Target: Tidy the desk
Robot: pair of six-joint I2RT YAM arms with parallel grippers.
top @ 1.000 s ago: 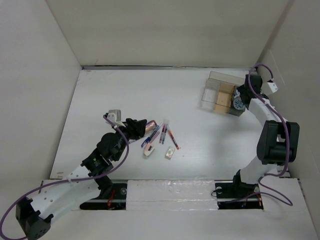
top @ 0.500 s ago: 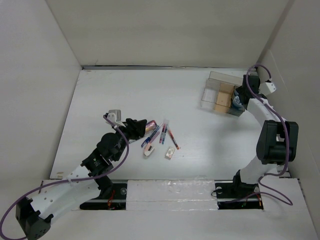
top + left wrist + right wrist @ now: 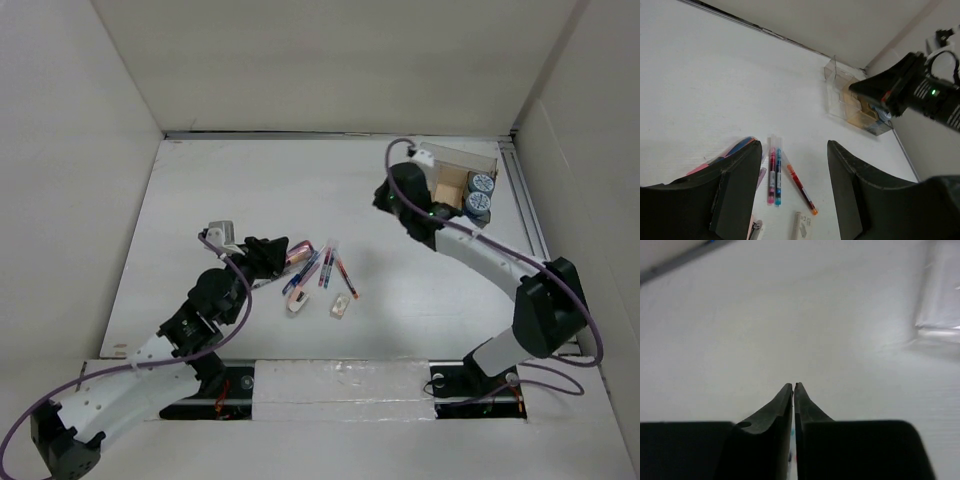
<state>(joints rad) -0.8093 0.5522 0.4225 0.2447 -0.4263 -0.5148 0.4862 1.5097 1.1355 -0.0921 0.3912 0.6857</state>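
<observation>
The white desk (image 3: pixel 230 190) carries a loose cluster of pens (image 3: pixel 325 265) and two small white pieces (image 3: pixel 340 305) near its middle front. In the left wrist view a pink pen (image 3: pixel 772 175), a blue pen (image 3: pixel 778 175) and a red pen (image 3: pixel 801 190) lie between and beyond the fingers. My left gripper (image 3: pixel 285 252) (image 3: pixel 794 145) hovers at the cluster's left edge, open, with nothing between its jaws. My right gripper (image 3: pixel 388 198) (image 3: pixel 793 386) is shut on nothing, over bare desk left of the clear tray (image 3: pixel 425 165).
The clear compartmented tray (image 3: pixel 840 97) at the back right has an empty tan compartment and blue-capped items (image 3: pixel 480 195). White wall panels (image 3: pixel 120 90) close in the desk on three sides. A pink and blue item (image 3: pixel 735 147) lies outside the left finger.
My right arm has swung left, away from the tray's right side to the desk beside it, and its gripper has shut. The left arm has barely moved.
</observation>
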